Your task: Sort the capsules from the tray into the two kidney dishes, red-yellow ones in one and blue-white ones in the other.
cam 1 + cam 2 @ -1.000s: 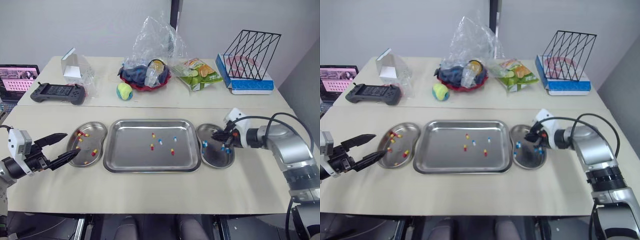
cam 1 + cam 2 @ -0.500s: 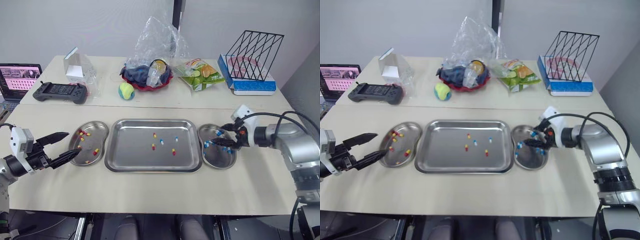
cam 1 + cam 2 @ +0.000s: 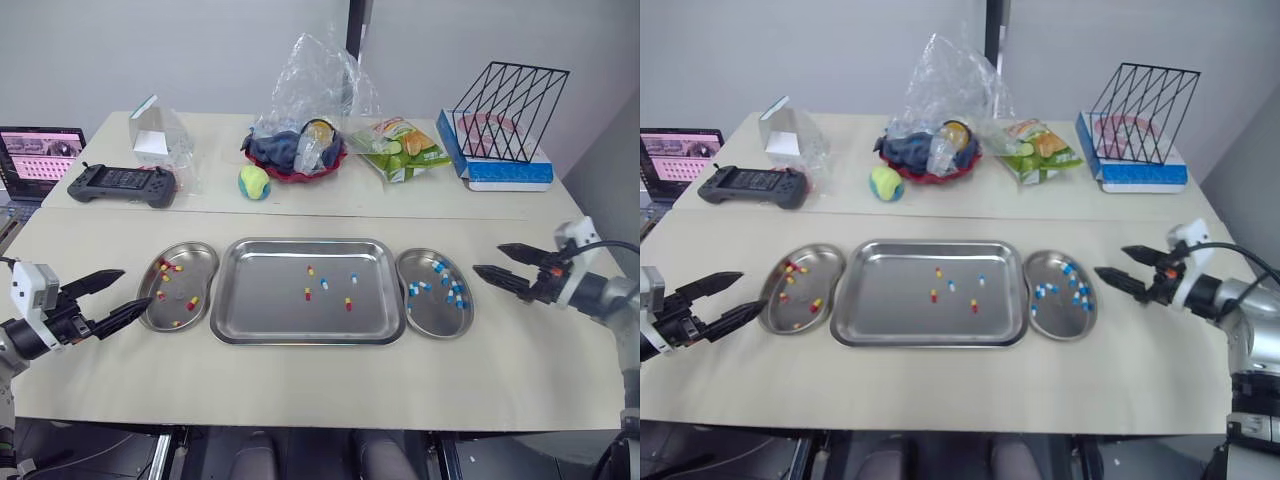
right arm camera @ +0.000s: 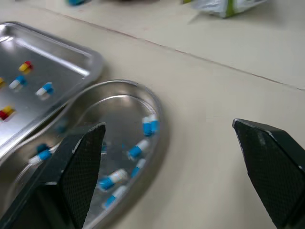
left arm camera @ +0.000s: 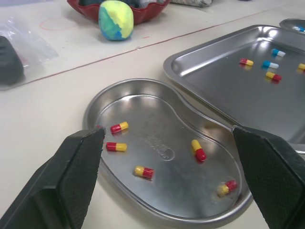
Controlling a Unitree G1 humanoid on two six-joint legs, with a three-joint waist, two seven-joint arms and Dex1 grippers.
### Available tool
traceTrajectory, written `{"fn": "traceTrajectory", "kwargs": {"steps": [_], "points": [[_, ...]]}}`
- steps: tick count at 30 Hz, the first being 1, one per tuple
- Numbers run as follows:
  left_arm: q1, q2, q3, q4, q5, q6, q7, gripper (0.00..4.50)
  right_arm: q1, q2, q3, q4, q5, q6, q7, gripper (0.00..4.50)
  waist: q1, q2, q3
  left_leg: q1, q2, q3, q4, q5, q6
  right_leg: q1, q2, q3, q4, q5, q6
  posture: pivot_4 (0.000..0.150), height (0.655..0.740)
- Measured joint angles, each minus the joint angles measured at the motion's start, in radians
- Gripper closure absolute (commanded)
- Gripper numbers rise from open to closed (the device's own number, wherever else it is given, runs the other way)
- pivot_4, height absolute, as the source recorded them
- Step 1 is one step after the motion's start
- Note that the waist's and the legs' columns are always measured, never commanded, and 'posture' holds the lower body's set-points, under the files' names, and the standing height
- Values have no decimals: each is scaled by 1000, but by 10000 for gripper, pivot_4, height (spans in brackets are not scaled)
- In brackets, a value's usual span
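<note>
The steel tray (image 3: 260, 300) sits mid-table with several loose capsules, red-yellow (image 3: 306, 293) and blue-white (image 3: 323, 283). The left kidney dish (image 3: 200, 252) touches its left side and holds several red-yellow capsules (image 5: 198, 150). The right kidney dish (image 3: 430, 318) holds several blue-white capsules (image 4: 136, 151). My left gripper (image 3: 136, 288) is open and empty, just left of the left dish. My right gripper (image 3: 488, 258) is open and empty, a short way right of the right dish, above the table.
At the back are a game controller (image 3: 118, 184), a laptop (image 3: 35, 150), a clear box (image 3: 155, 135), a yellow-blue ball (image 3: 253, 181), a red bowl under a plastic bag (image 3: 297, 150), a snack bag (image 3: 400, 148) and a wire rack (image 3: 505, 100).
My right gripper went from shut over the right dish to open, then drew back to the right, clear of the dish. The left gripper has drawn back slightly to the left.
</note>
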Motion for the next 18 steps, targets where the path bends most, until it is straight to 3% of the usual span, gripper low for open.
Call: {"fn": "traceTrajectory", "kwargs": {"steps": [6, 18], "points": [[0, 0, 3, 40, 20, -38, 17, 0, 11, 5, -12, 88, -17, -100, -40, 272, -3, 0, 0, 1, 0, 0, -1, 0, 0, 1, 0, 1, 0, 0, 0, 1500, 7174], [3, 0, 3, 42, 22, -56, 26, 0, 11, 12, -11, 95, -16, -131, -63, 272, 1, 0, 0, 1, 0, 0, -1, 0, 0, 1, 0, 1, 0, 0, 0, 1500, 7174]]}}
